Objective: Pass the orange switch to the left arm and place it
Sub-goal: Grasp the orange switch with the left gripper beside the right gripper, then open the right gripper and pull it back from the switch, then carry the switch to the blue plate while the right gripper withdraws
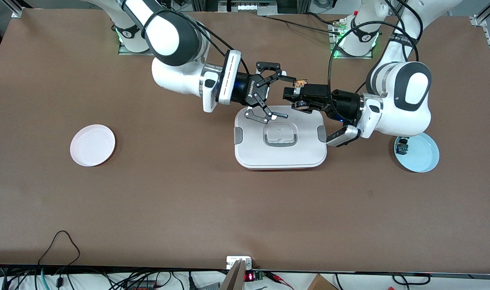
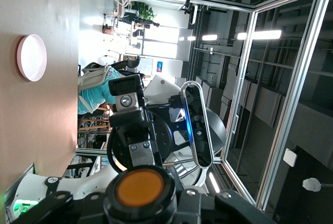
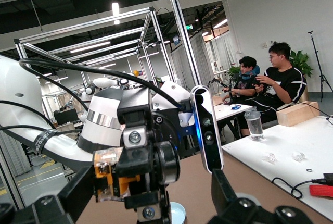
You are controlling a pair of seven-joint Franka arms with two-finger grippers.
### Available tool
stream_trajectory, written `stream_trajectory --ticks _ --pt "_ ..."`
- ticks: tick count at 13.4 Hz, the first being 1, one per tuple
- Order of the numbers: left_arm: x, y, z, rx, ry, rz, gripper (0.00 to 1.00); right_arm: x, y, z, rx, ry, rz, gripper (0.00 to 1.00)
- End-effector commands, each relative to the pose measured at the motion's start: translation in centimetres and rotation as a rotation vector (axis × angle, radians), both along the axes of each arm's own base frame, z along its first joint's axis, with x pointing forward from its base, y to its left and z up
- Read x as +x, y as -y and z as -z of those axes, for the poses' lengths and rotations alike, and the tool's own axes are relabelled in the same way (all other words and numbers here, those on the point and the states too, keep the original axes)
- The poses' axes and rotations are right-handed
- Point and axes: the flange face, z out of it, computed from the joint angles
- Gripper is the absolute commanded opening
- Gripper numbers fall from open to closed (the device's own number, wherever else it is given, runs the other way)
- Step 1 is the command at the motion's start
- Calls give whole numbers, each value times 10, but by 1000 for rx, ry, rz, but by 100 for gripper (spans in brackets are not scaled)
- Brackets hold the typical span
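From the front camera, my left gripper (image 1: pixel 294 96) hangs over the edge of the box (image 1: pixel 280 137) nearest my bases, jaws pinched tight on the orange switch (image 1: pixel 300 83). My right gripper (image 1: pixel 278 94) faces it over that same edge, jaws spread wide with the fingertips just short of the switch, holding nothing. The box sits mid-table. A white plate (image 1: pixel 92 145) lies toward my right arm's end of the table and a blue plate (image 1: pixel 421 155) toward my left arm's end, with a small dark part (image 1: pixel 402 147) on it.

My left wrist camera shows the orange switch (image 2: pixel 140 188) with its round cap close up, and the right gripper's body facing me.

My right wrist camera shows the left gripper (image 3: pixel 136 177) clamped on the orange switch (image 3: pixel 106 174).
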Motion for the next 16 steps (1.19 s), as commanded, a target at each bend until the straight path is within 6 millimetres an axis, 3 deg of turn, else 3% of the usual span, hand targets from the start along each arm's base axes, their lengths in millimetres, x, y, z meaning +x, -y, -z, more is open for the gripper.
stream_trajectory --ticks 1,5,8,11,13,16 --pt "-5 -6 -7 10 27 11 25 9 6 -2 3 19 36 100" --pt "3 -30 -8 63 55 29 25 33 33 -16 45 41 51 100" --pt "11 -70 -18 159 62 88 24 55 62 -28 89 94 11 100" --pt "16 -116 -11 289 66 94 24 73 93 -39 72 119 -66 100" --pt "29 -162 -1 460 108 125 24 91 133 -51 33 123 -139 100" --pt "48 -210 11 676 154 241 24 105 198 -67 32 129 -265 100"
